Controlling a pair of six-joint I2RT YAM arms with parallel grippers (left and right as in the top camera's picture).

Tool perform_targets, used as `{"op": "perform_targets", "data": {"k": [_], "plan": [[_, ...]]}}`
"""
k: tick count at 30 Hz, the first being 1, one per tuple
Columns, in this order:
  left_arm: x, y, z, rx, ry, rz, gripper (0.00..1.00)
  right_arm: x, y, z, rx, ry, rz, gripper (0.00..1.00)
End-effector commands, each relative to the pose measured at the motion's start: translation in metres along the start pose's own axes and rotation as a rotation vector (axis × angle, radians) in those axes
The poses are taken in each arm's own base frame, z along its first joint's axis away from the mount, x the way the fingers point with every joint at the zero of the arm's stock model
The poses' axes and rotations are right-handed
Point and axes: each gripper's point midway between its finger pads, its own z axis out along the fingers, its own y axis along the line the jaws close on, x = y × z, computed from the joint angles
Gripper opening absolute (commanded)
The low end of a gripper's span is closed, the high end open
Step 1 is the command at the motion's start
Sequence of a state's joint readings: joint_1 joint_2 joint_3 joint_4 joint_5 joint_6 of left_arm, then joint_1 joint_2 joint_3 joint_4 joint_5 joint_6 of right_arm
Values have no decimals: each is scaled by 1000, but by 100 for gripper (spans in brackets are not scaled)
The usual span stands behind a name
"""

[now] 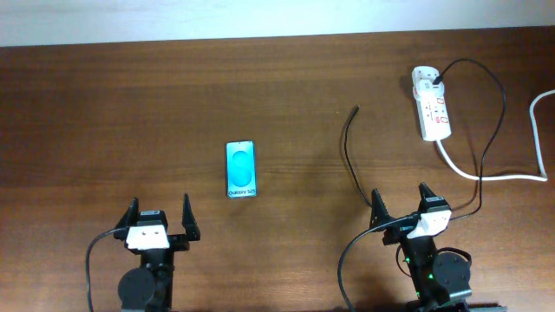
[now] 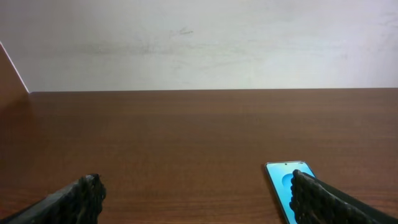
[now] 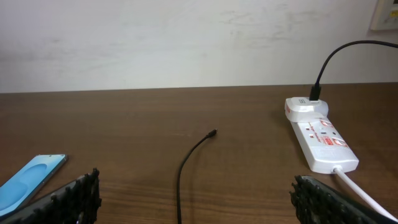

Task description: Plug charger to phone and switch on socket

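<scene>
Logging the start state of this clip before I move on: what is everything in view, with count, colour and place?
phone: one, cyan-blue screen, flat near the table's middle, ahead of the left arm.
charger: one, thin black cable, plug end at the socket's far end, free tip lying on the table between phone and socket.
socket: one, white strip with red switches, far right.
white cord: one, thick, from the socket's near end toward the right edge.
table: one, dark brown wood.
wall: one, pale, beyond the far edge.
left tool: one, black fingers, open, empty, near left.
right tool: one, black fingers, open, empty, near right.
</scene>
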State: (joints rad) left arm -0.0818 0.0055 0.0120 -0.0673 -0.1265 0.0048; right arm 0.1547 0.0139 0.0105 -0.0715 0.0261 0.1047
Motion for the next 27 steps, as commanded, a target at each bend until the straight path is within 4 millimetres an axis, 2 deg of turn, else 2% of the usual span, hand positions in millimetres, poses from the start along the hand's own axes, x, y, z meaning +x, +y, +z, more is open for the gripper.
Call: {"op": "perform_targets", "data": {"k": [1, 27], "plan": [[2, 0, 0, 2, 4, 16, 99, 1, -3, 0, 17, -2, 1, 98], [2, -4, 0, 26, 6, 15, 99, 2, -2, 0, 10, 0, 5, 98]]}}
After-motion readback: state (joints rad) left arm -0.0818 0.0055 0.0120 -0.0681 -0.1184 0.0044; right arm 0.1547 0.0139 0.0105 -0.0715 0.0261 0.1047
